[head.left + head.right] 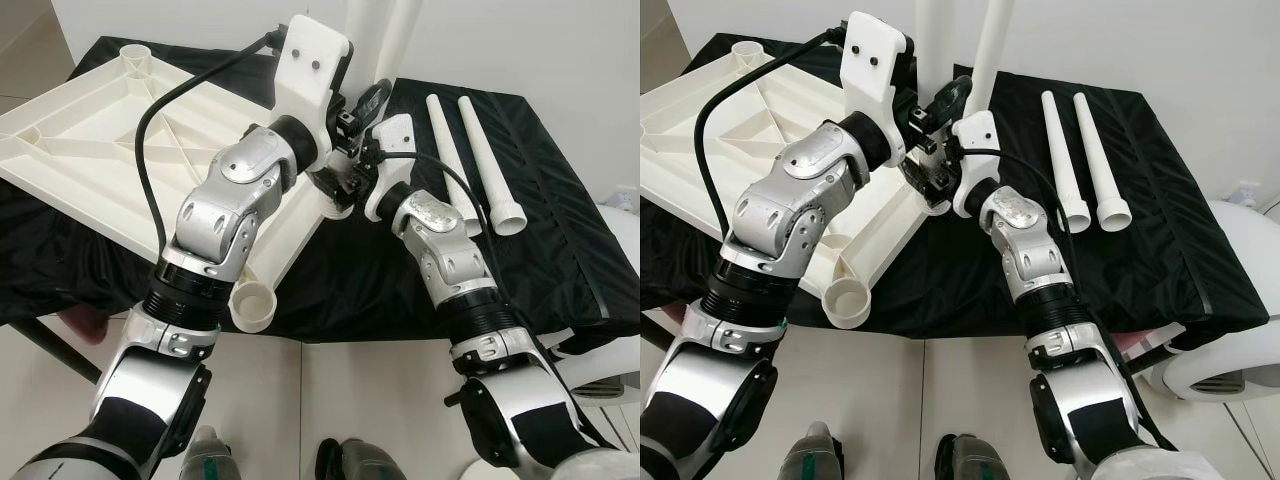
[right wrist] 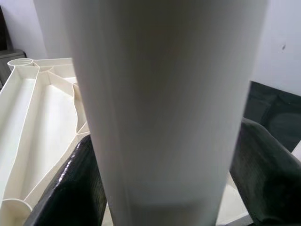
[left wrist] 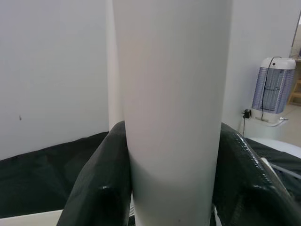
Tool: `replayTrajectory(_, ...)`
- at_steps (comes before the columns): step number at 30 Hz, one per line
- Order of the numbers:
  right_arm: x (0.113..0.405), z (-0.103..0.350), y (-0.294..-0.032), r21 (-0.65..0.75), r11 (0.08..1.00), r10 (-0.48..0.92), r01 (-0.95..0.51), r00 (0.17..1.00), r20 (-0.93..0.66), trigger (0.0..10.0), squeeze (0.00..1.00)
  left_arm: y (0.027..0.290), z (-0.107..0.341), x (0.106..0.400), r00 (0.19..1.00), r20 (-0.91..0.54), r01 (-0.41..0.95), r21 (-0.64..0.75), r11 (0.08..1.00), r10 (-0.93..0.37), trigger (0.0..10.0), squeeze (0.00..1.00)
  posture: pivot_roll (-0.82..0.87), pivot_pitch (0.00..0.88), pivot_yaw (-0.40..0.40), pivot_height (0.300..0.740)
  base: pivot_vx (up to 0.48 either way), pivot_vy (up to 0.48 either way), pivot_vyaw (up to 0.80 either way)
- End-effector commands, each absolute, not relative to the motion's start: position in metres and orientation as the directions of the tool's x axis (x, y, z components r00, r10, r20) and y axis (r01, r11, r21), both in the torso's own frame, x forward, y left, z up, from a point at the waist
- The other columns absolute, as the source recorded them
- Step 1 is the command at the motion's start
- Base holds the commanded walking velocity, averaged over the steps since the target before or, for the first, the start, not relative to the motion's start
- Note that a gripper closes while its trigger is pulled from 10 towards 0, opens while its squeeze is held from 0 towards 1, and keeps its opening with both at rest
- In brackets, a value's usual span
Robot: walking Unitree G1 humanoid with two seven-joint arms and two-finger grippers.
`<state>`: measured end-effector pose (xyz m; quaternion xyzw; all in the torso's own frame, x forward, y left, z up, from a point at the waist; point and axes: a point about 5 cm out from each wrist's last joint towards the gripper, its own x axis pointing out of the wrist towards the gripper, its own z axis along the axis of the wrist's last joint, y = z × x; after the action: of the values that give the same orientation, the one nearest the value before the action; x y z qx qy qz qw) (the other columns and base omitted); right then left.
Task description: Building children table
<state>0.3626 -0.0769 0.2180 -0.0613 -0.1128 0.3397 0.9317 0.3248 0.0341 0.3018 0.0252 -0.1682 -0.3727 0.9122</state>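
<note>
Here both arms bend inward, left tool [image 3: 171, 207] and right tool [image 2: 164, 197] each clamping an upright white leg [image 1: 990, 50].

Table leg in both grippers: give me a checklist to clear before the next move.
1. Left gripper closed on the upright table leg: ok, a black finger presses each side.
2. Right gripper closed on the leg: ok, it stands between both fingers.
3. Leg seated in a socket of the upturned tabletop: cannot tell, the wrists hide its foot.
4. Leg upright: ok by the eye views, though a second white tube rises beside it.
5. Near corner socket free for another leg: ok, it is open.
6. Two spare legs at hand: ok, lying side by side on the black cloth.
</note>
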Motion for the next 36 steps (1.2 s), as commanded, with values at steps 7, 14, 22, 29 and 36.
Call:
replayTrajectory(7, 0.365, 0.222, -0.078, -0.187, 0.767, 0.641, -0.614, 0.746, 0.18, 0.0, 0.0, 0.028, 0.302, 0.319, 0.644, 0.296, 0.686, 0.183, 0.704, -0.705, 10.0, 0.0, 0.06, 0.018, -0.109, 0.74, 0.0, 0.0, 0.0)
replayTrajectory(14, 0.366, 0.224, -0.078, -0.187, 0.771, 0.636, -0.608, 0.748, 0.188, 0.0, 0.0, 0.025, 0.3, 0.318, 0.634, 0.288, 0.696, 0.192, 0.692, -0.718, 10.0, 0.0, 0.05, 0.028, -0.111, 0.74, 0.0, 0.0, 0.0)
replayTrajectory(22, 0.368, 0.226, -0.076, -0.173, 0.797, 0.604, -0.578, 0.771, 0.202, 10.0, 0.0, 0.018, 0.293, 0.312, 0.586, 0.283, 0.756, 0.148, 0.638, -0.759, 10.0, 1.0, 0.04, 0.044, -0.108, 0.74, 0.0, 0.0, 0.0)
replayTrajectory(29, 0.371, 0.221, -0.078, -0.108, 0.834, 0.552, -0.541, 0.81, 0.198, 10.0, 0.0, 0.018, 0.294, 0.308, 0.556, 0.299, 0.798, 0.071, 0.599, -0.776, 10.0, 1.0, 0.04, 0.047, -0.104, 0.74, 0.0, 0.0, 0.0)
replayTrajectory(36, 0.373, 0.215, -0.087, 0.014, 0.887, 0.449, -0.462, 0.867, 0.217, 10.0, 0.0, 0.066, 0.329, 0.325, 0.648, 0.504, 0.757, -0.346, 0.554, -0.571, 10.0, 0.0, 0.05, 0.057, -0.089, 0.74, 0.0, 0.0, 0.0)
